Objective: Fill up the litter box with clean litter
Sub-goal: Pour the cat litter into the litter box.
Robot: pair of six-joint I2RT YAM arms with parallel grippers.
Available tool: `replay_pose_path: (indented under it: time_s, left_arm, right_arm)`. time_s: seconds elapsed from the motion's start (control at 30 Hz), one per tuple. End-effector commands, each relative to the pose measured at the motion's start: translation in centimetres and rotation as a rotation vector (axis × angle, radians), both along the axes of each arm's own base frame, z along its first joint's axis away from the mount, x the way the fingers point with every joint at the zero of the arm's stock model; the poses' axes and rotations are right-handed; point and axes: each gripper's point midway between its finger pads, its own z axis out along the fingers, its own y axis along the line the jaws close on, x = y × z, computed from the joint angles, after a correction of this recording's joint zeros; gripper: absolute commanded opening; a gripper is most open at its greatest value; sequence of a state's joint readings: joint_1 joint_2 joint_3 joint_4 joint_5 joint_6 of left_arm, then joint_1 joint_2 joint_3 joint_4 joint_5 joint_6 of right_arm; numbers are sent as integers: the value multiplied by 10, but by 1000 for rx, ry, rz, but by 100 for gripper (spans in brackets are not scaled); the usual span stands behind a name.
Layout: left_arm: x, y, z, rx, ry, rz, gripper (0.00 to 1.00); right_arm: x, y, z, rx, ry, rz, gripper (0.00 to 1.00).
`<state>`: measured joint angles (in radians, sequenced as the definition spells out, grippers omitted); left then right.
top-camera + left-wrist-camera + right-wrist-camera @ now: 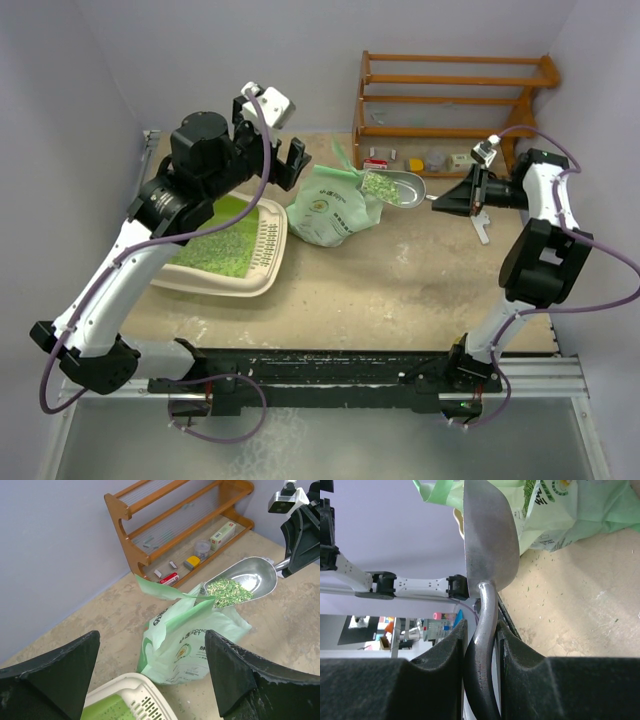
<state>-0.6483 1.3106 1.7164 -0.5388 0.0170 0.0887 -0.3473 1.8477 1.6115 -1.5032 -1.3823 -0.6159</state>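
The cream litter box [262, 278] with a green inside lies at the left, with some litter [225, 250] spread in it; its grille corner shows in the left wrist view [145, 702]. A light green printed bag [335, 210] stands to its right, mouth open. My right gripper [470, 197] is shut on the handle of a metal scoop [400, 187], held at the bag's mouth. The scoop [247, 580] holds a heap of pale green granules [227, 591]. From below, the right wrist view shows the scoop [490, 540]. My left gripper [268, 160] is open and empty above the box's far end.
A wooden rack [450, 100] stands at the back right with small items on its lowest shelf. Purple walls close in the left and back. Loose granules are scattered on the beige tabletop [420, 290].
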Motion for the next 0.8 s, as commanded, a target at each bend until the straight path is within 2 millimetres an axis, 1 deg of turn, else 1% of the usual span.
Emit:
replay_pose_path:
  time_s: [0.0, 0.2, 0.47, 0.77]
  left_arm:
    - [-8, 8, 22, -61, -50, 16, 83]
    - [-9, 10, 19, -60, -47, 22, 83]
    - [-10, 11, 16, -69, -44, 28, 84]
    - [-12, 12, 10, -83, -28, 31, 84]
  right_arm:
    - [3, 2, 22, 111, 25, -43, 0]
    - [2, 0, 38, 149, 20, -69, 0]
    - [-2, 3, 75, 180, -18, -80, 0]
    - [-8, 6, 108, 158, -32, -74, 0]
